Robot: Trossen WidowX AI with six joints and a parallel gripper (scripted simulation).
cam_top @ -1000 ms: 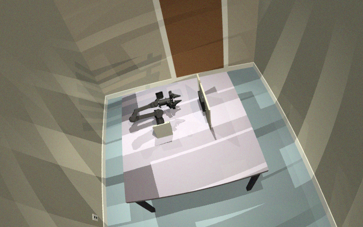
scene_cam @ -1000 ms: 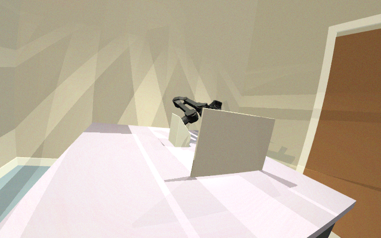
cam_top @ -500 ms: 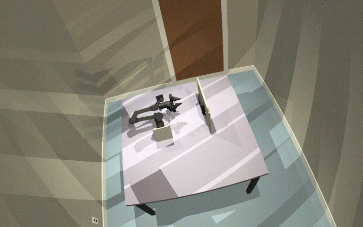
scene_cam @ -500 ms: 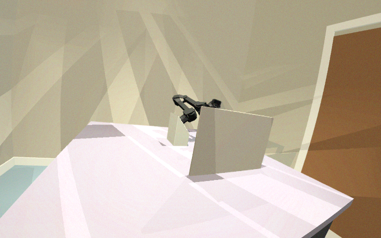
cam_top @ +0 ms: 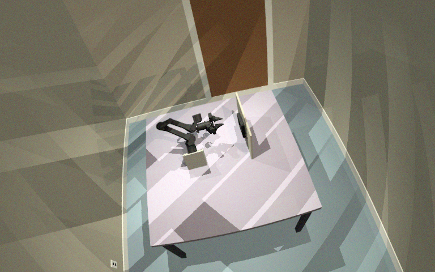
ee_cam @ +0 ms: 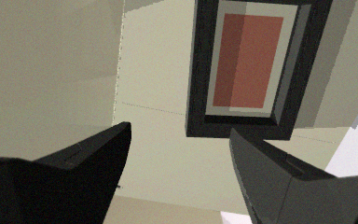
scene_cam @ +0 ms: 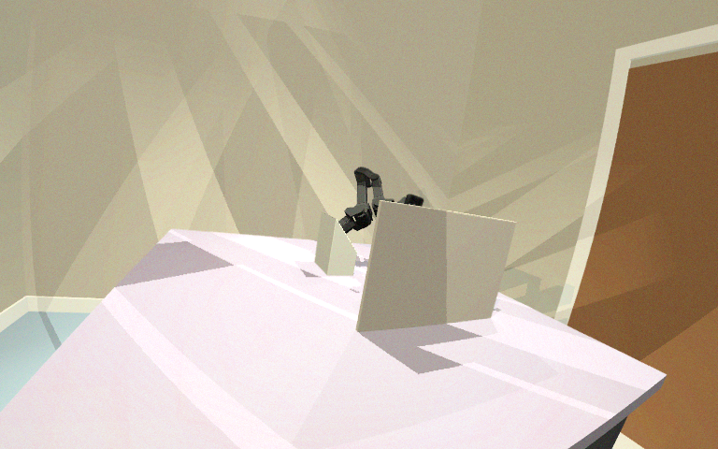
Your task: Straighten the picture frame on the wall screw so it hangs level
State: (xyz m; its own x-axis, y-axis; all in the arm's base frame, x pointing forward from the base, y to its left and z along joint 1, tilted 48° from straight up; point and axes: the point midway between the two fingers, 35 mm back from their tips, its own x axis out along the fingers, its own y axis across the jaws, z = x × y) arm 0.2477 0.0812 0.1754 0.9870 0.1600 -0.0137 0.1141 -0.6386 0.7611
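The picture frame point(ee_cam: 198, 70) point(cam_top: 241, 124) has a black border, a pale mat and a red centre. It hangs on the upright pale panel point(cam_top: 250, 145) point(scene_cam: 408, 265) point(ee_cam: 156, 70). In the wrist view its lower edge runs almost straight across, while the panel's faint line and bottom edge slope down to the right, so the frame looks crooked, right side higher. Its top is cut off. My gripper point(cam_top: 222, 121) point(ee_cam: 181, 133) is open and empty, short of the frame. In the wrist view the right fingertip overlaps its lower edge. The screw and notched strip are hidden.
The panel stands on the table point(cam_top: 224, 192) point(scene_cam: 211, 343) and hides the gripper in the exterior view. A pale block point(cam_top: 196, 160) point(scene_cam: 324, 246) stands beside the arm's base. A brown door point(cam_top: 237, 47) point(scene_cam: 667, 185) is in the room wall. Patchy shadows cross everything.
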